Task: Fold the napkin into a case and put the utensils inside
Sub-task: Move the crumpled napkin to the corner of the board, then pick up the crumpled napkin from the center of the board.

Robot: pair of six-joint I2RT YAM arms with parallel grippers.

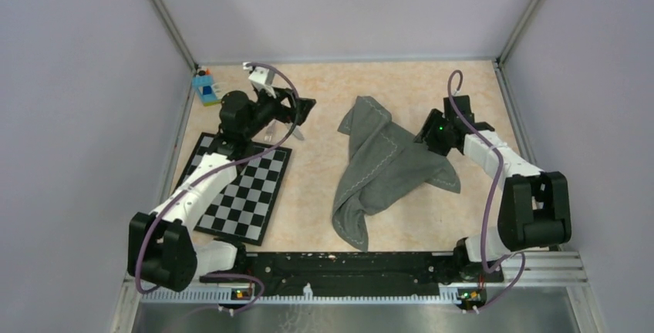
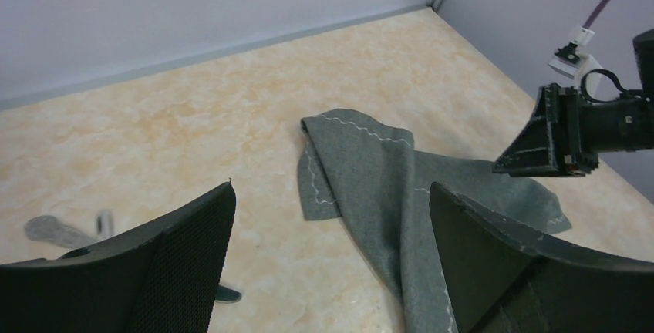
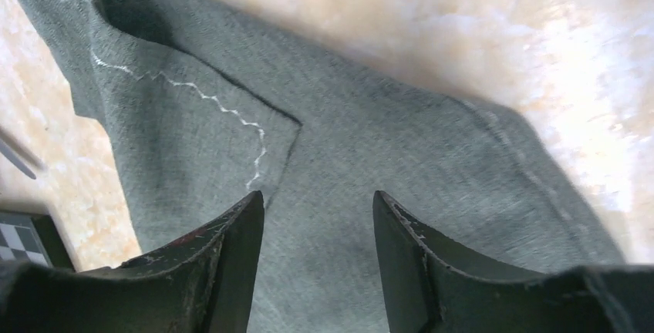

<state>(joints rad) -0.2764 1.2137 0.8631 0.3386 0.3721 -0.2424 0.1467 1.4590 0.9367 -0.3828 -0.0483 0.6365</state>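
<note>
Closest in, both arm bases sit on a black rail along the near edge of the counter. Just beyond it on the left lies a black-and-white checkered mat, turned at an angle, with the left arm reaching over it.

At mid-counter the dark grey napkin lies loosely crumpled. One tail trails toward the rail, a point sticks out to the right, and a corner is doubled over so that the pale zigzag hem shows on top.

At the napkin's right side the right hand hangs low over the cloth, its fingers apart with nothing between them.

Farther back on the left, the left hand faces the napkin from well apart, spread wide and holding nothing.

Beneath it the silver utensils lie on the bare counter by the mat's far edge, blurred in the wrist view.

A blue toy-brick block stands in the far left corner.
</note>
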